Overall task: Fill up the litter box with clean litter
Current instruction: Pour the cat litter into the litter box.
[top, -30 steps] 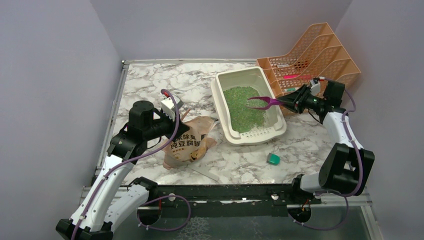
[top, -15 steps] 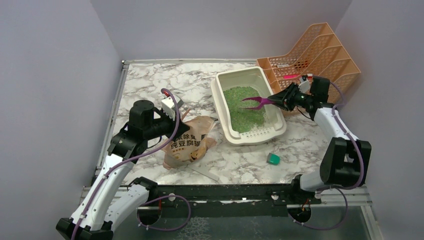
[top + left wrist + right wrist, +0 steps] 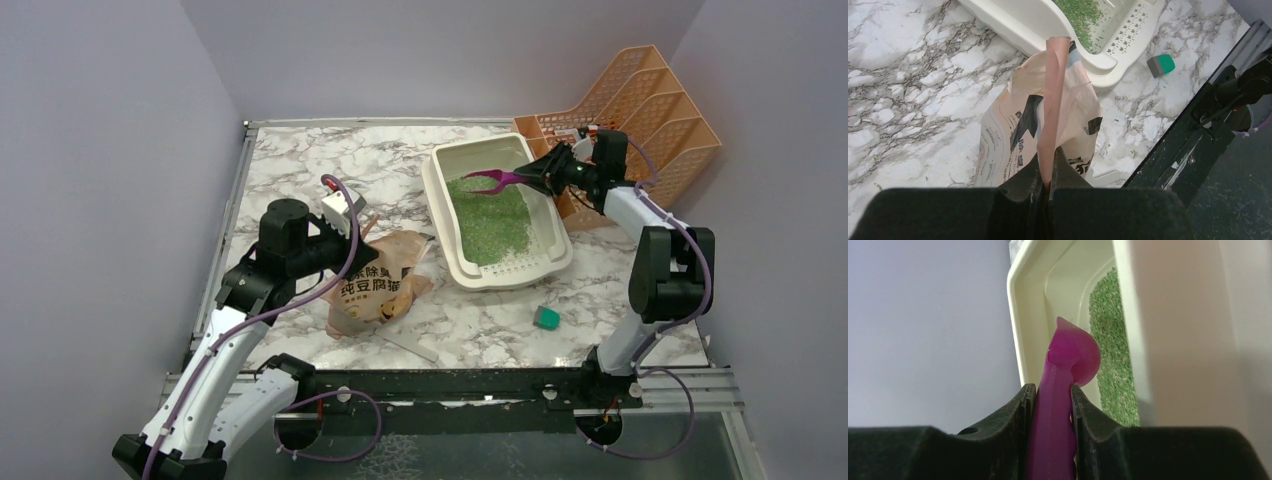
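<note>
The left arm was bent over the counter (image 3: 300, 170), left of the litter box (image 3: 436, 200), the left fingers (image 3: 1028, 180) pinched together on the paper bag's (image 3: 1013, 130) top edge. The right arm was extended over the litter box's far right rim, the right fingers (image 3: 1015, 407) clamped on the magenta scoop (image 3: 1070, 355) above the clean litter (image 3: 490, 225) inside. An orange rack (image 3: 650, 110) was set close beside that rim.

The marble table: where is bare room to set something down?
Widest bare patch: far left of the table, between back wall, litter box and paper bag. A smaller strip lies in front, between bag and green block. Crowded on the right: box, orange rack, and the right gripper holding a scoop.
</note>
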Robot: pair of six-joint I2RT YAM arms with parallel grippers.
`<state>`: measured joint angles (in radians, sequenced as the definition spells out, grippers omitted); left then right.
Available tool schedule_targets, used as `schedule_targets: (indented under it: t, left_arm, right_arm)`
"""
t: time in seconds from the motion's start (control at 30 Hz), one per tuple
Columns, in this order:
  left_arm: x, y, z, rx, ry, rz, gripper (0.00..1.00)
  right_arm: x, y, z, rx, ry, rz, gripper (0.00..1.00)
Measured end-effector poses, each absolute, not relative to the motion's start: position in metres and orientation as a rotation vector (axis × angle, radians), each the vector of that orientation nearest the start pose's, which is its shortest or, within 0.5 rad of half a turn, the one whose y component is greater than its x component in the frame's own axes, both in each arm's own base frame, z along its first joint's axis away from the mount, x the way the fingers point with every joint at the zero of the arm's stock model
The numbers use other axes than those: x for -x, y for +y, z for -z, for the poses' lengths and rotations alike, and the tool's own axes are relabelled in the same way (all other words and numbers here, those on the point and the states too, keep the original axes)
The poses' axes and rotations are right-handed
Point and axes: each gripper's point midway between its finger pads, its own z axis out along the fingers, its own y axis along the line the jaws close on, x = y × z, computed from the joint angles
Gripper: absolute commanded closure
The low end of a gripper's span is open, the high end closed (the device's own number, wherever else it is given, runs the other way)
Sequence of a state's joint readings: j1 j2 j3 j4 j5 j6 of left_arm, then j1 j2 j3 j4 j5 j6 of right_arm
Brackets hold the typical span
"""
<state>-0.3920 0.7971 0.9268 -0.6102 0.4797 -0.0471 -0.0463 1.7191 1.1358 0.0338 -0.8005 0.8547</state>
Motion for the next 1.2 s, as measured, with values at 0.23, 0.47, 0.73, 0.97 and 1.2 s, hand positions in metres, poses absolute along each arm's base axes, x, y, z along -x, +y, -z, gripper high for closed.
schedule_targets:
  t: [0.23, 0.47, 0.73, 0.97, 1.2]
  left_arm:
    - [-0.209, -0.175, -0.249, -0.637, 1.997, 0.761, 1.0]
    - [-0.212, -0.175, -0.248, -0.623, 2.006, 0.758, 1.0]
    - [-0.214, -0.172, -0.248, -0.597, 2.012, 0.74, 1.0]
    - [-0.216, -0.169, -0.249, -0.579, 2.012, 0.718, 1.0]
    - [-0.216, -0.169, -0.249, -0.58, 2.012, 0.718, 1.0]
  right_arm:
    - [-0.461, 0.143, -0.183, -0.426, 2.14, -1.322, 0.99]
    - [-0.478, 0.14, -0.187, -0.43, 2.118, -1.281, 0.99]
    - [-0.484, 0.134, -0.185, -0.425, 2.125, -1.207, 0.99]
    - [-0.482, 0.129, -0.178, -0.451, 2.154, -1.174, 0.99]
    - [-0.482, 0.116, -0.183, -0.487, 2.146, -1.151, 0.99]
